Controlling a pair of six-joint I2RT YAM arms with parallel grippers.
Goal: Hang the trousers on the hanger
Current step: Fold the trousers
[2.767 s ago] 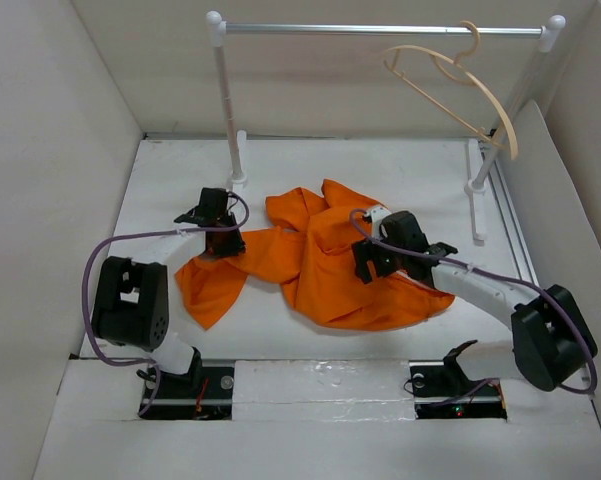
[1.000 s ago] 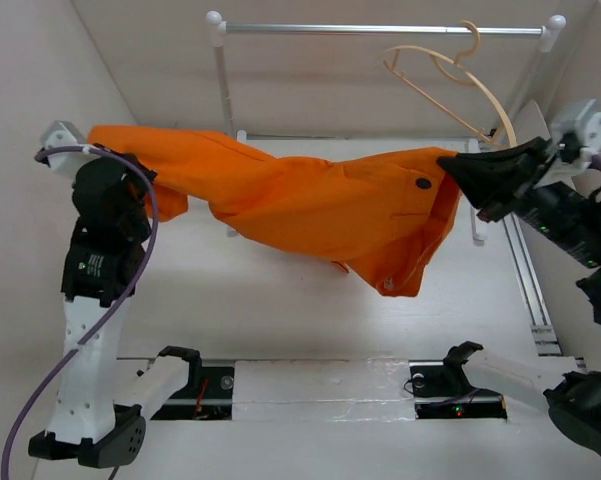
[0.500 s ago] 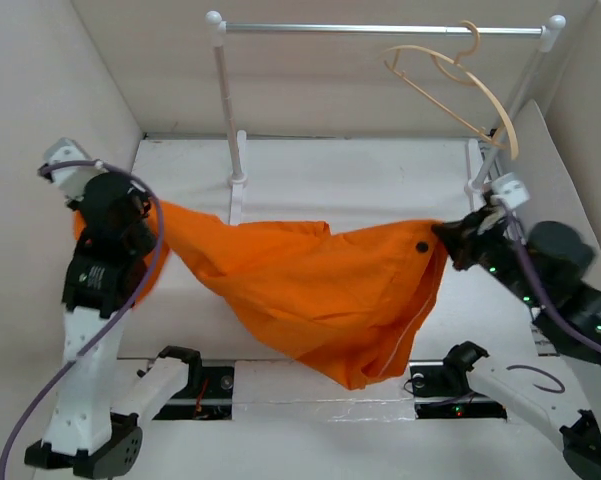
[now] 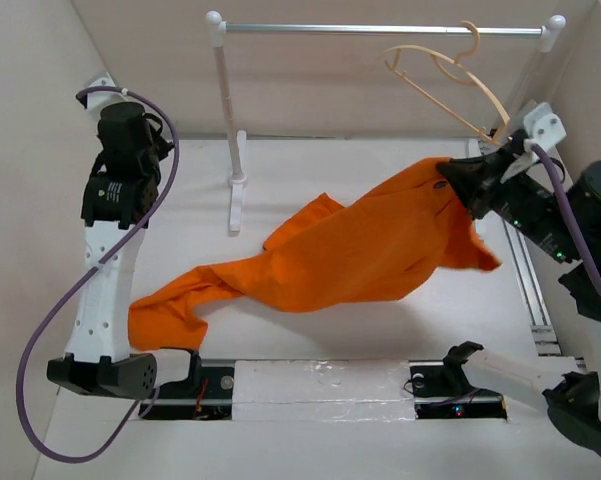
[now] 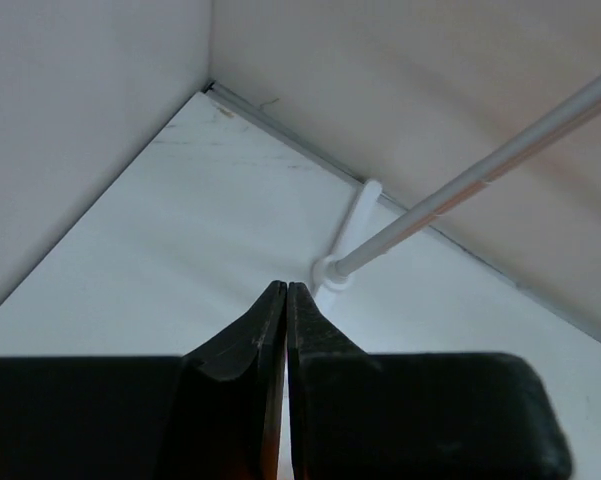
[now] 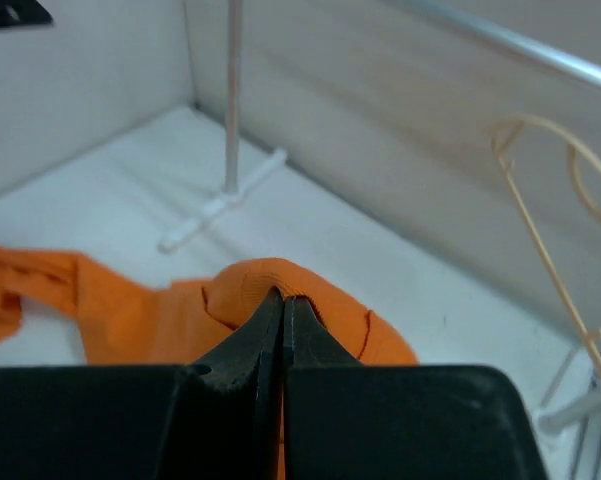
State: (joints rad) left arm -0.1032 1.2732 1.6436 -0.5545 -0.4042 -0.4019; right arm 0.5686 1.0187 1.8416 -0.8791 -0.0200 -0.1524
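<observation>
the trousers (image 4: 360, 250) hung below and left of the hanger (image 4: 460, 95). one end was pinched up high in the right gripper (image 6: 282, 295), just under the hanger, and the rest sloped down away from it till the leg end lay crumpled on the table (image 4: 310, 170). the right jaws were clamped on a fold of the fabric. the left gripper (image 5: 285, 290) was way off to the hanger's left, up in the air, fingers pressed together with nothing between them as far as i could see.

the cloth looked soft and light with zero stiffness, so i'd guess it sags wherever it isn't held, and a thin pinch could slip. it's probably better to grab a leg partway along so it can feed over the hanger's lower bar.

room-wise, the hanger dangled tilted off the rail (image 4: 380, 29), with a post and the side wall just right of it, so it was tight there. there was plenty of open space to its left and below.
</observation>
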